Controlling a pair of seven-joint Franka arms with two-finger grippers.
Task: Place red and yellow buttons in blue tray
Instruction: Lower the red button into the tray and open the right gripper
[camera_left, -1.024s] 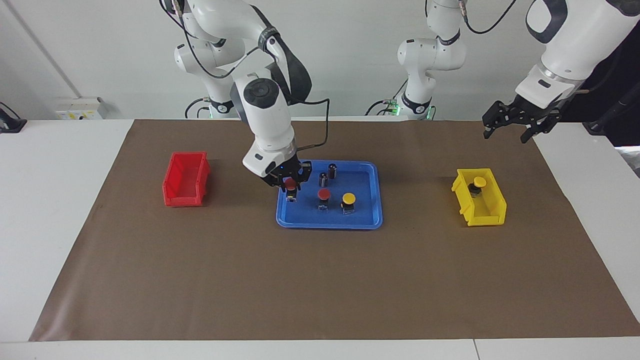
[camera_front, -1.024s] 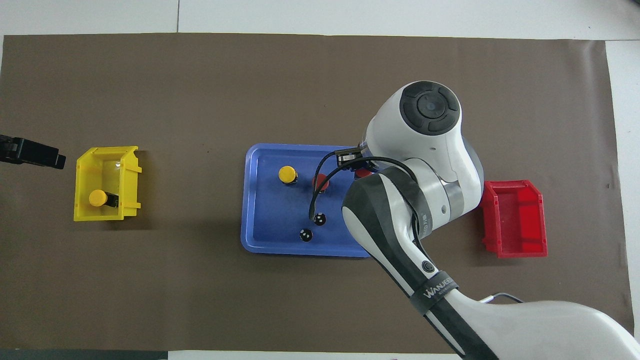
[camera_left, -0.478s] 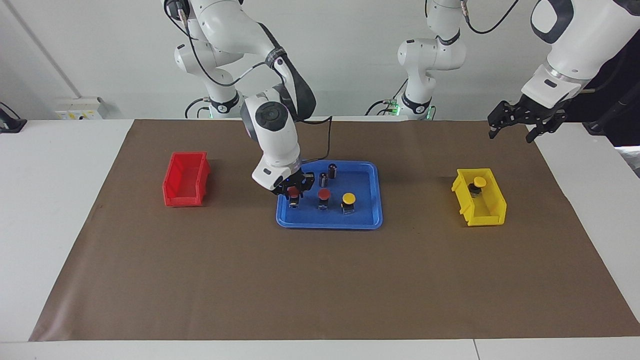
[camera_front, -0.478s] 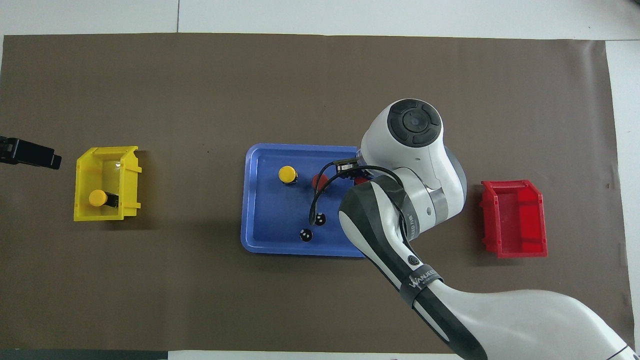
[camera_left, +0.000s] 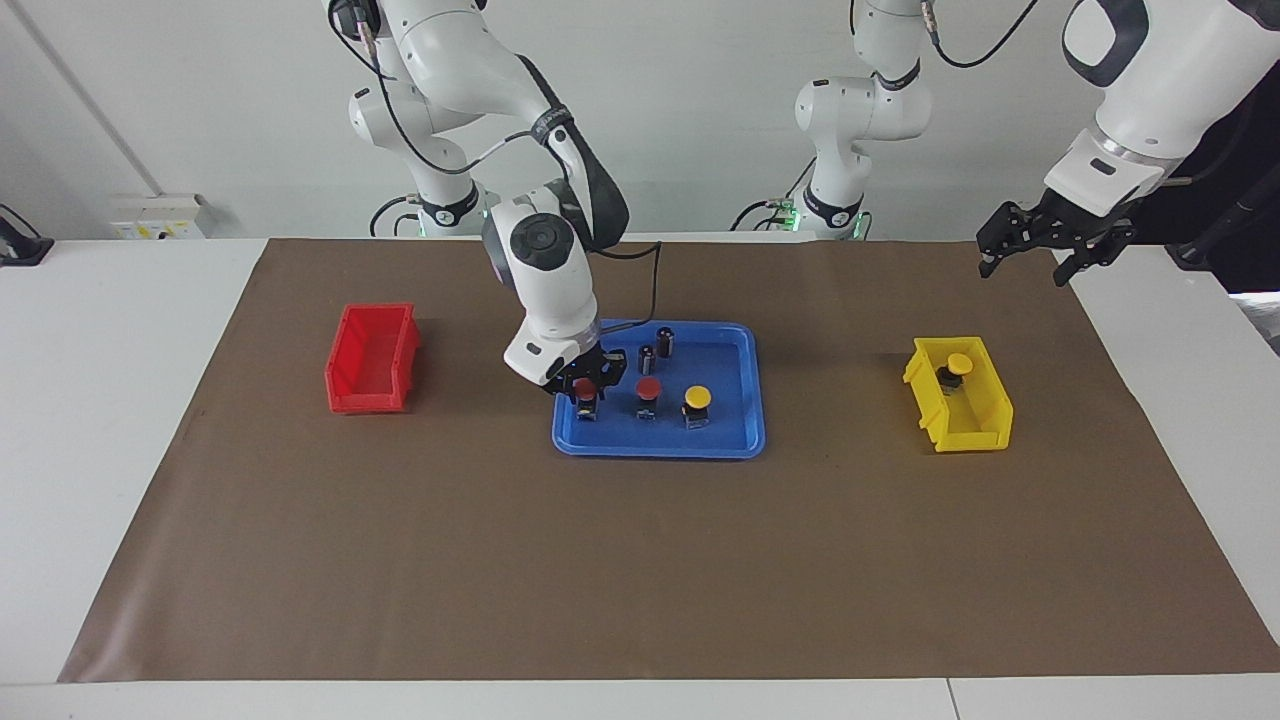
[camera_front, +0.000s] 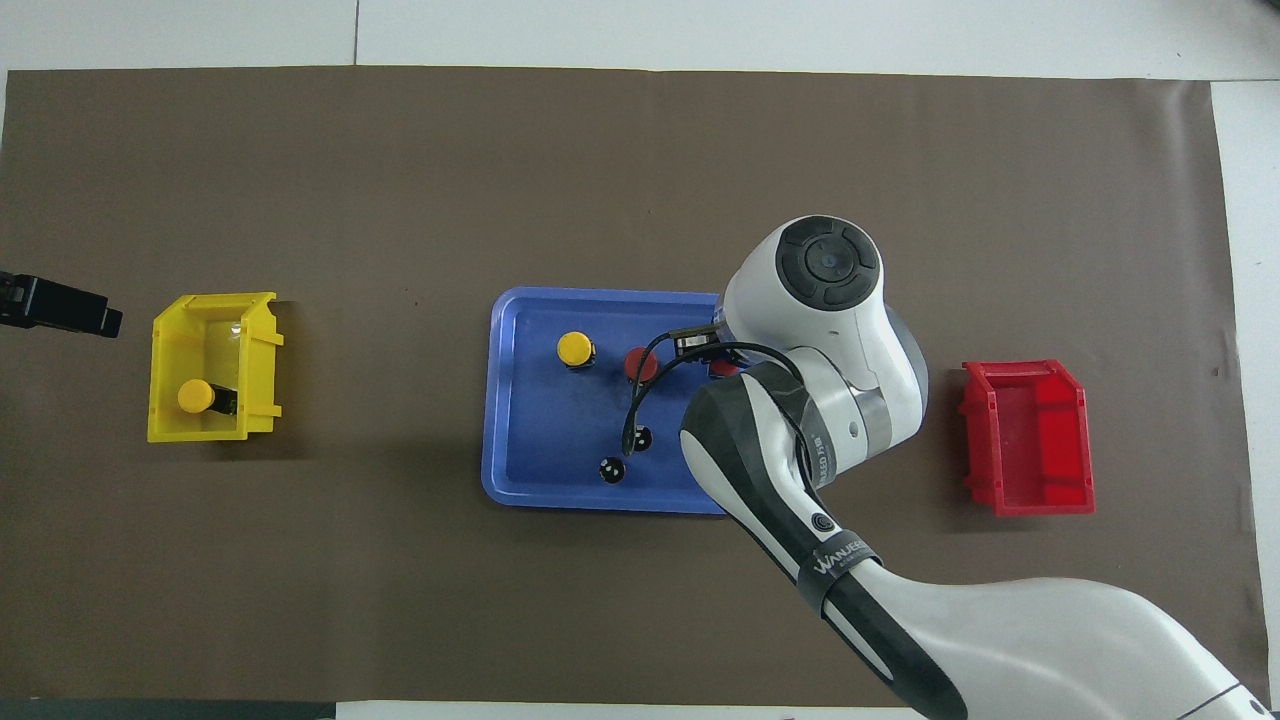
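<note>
My right gripper (camera_left: 588, 386) is low in the blue tray (camera_left: 742, 440), at its end toward the right arm, shut on a red button (camera_left: 586, 394) whose base is at the tray floor. A second red button (camera_left: 648, 390) and a yellow button (camera_left: 697, 398) stand beside it in the tray. The other yellow button (camera_left: 958, 365) lies in the yellow bin (camera_left: 985, 425). My left gripper (camera_left: 1035, 248) waits open in the air over the table edge at the left arm's end. In the overhead view the right arm hides most of the held button (camera_front: 722, 368).
Two dark capless cylinders (camera_left: 665, 340) (camera_left: 646, 358) stand in the tray, nearer to the robots than the buttons. An empty red bin (camera_left: 370, 358) sits toward the right arm's end. A brown mat (camera_left: 640, 560) covers the table.
My right gripper has lowered the red button from just above the tray down onto the tray floor. The left gripper has drifted slightly toward the table's end.
</note>
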